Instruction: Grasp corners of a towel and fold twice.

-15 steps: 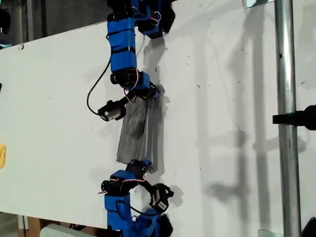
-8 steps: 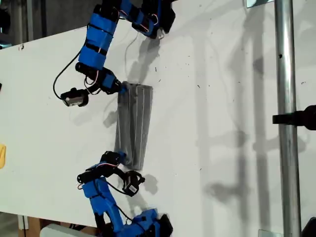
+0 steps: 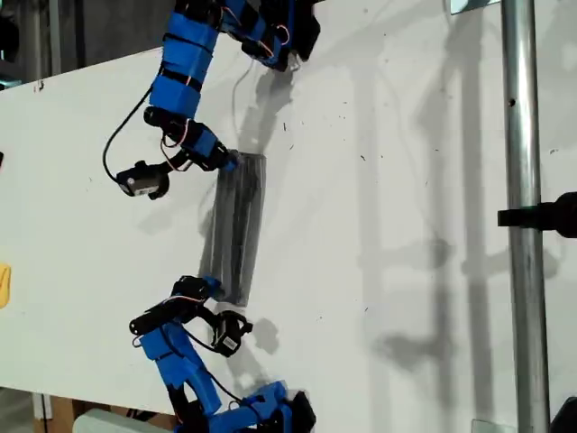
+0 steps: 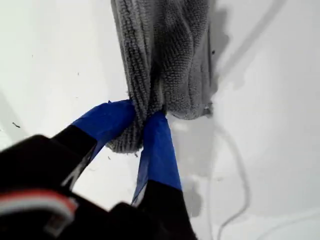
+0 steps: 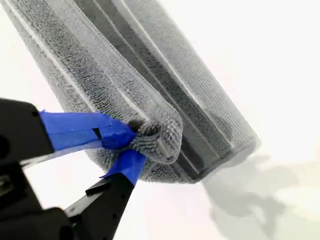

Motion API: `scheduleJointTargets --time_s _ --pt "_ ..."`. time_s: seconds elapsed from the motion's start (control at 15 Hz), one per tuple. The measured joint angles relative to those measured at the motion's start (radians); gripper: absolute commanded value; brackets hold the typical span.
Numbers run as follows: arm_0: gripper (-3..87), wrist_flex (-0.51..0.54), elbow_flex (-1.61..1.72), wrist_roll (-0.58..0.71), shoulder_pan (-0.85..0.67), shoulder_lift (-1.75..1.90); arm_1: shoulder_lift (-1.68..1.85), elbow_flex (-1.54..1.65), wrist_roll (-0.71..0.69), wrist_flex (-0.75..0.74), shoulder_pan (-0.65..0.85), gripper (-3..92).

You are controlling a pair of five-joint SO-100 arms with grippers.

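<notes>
My first gripper (image 4: 142,117) and my second gripper (image 5: 131,145) each pinch a bunched, probably corner, end of the towel (image 3: 233,225)

Both arms (image 3: 185,77) were built of bright blue printed segments joined by black motor blocks, with thin black cables looping loose and short red and white wires at the joints. My first gripper (image 4: 142,127) and my second gripper (image 5: 131,145) had black jaws wrapped in blue tape.

Bright, even light whitens the surface (image 3: 406,180), soft shadows fall toward 3 o'clock, and both wrist views blur nearby.
</notes>
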Motion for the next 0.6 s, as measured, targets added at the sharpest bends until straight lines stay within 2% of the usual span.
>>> scheduleJointTargets --time_s 0.2,0.47,0.6 --pt "-1.8 -0.060 0.104 -0.034 0.046 -0.012 -0.103 0.114 0.081 -0.115 -0.055 -0.2" --pt "-1.3 -0.152 0.195 -0.044 0.054 -0.075 -0.204 0.156 0.087 -0.224 -0.032 -0.2" --pt "2.9 -0.175 0.199 -0.049 0.048 -0.112 -0.244 0.156 0.087 -0.249 -0.020 -0.1"
